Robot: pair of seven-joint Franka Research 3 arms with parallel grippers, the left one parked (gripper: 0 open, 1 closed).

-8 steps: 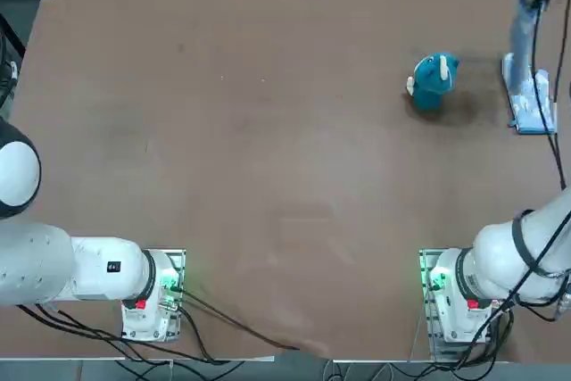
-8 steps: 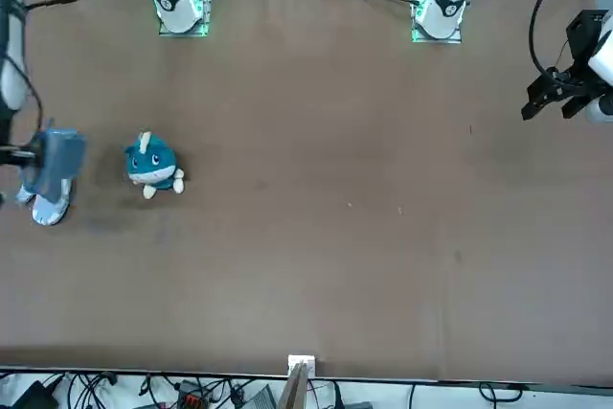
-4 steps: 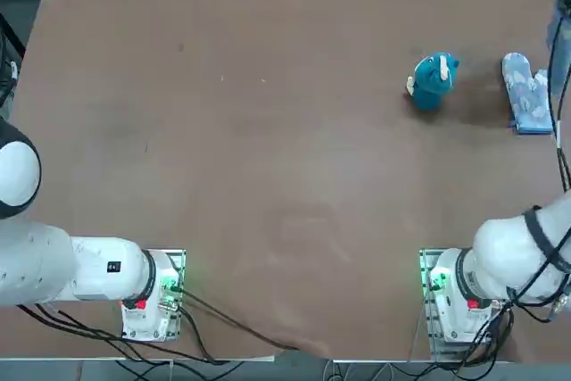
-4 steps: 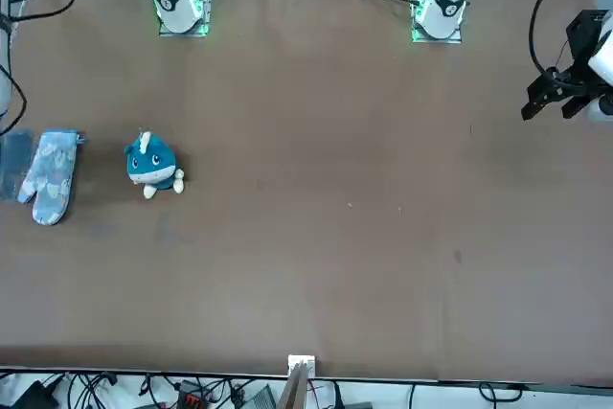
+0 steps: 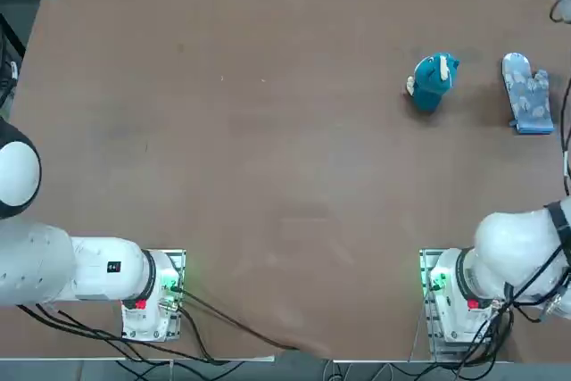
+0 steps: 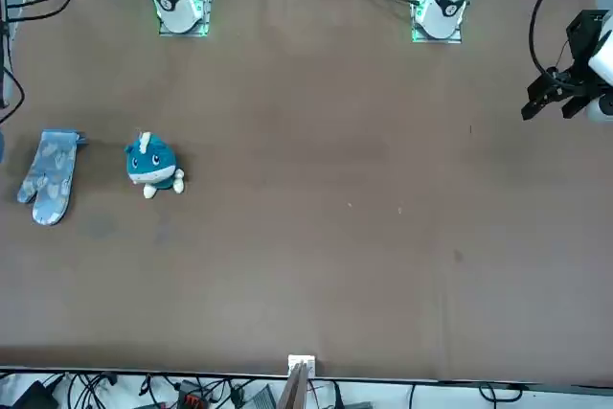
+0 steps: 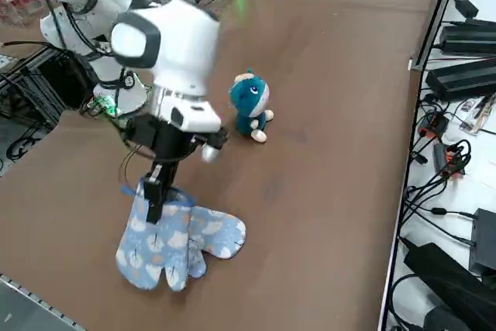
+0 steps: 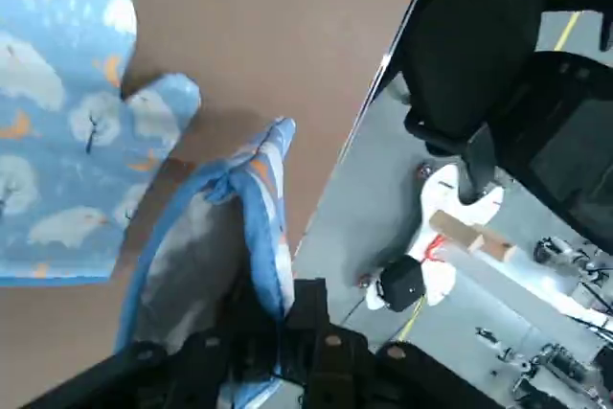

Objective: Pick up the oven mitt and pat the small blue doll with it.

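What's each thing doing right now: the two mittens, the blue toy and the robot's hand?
Right gripper: by the table's right edge, jaws shut on the held oven mitt.
Held oven mitt: gripped at its cuff end, bunched, lifted off the table.
Second oven mitt: lying flat on the table.
Small blue doll: sitting on the table, apart from the second mitt, not yet patted.

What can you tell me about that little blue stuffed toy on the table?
The small blue doll is a teal plush with a rounded body, a paler face and cream feet. It sits upright on the brown table, and nothing touches it. The robot's right hand, clamped on an oven mitt, is off to its side near the table's edge, apart from it.
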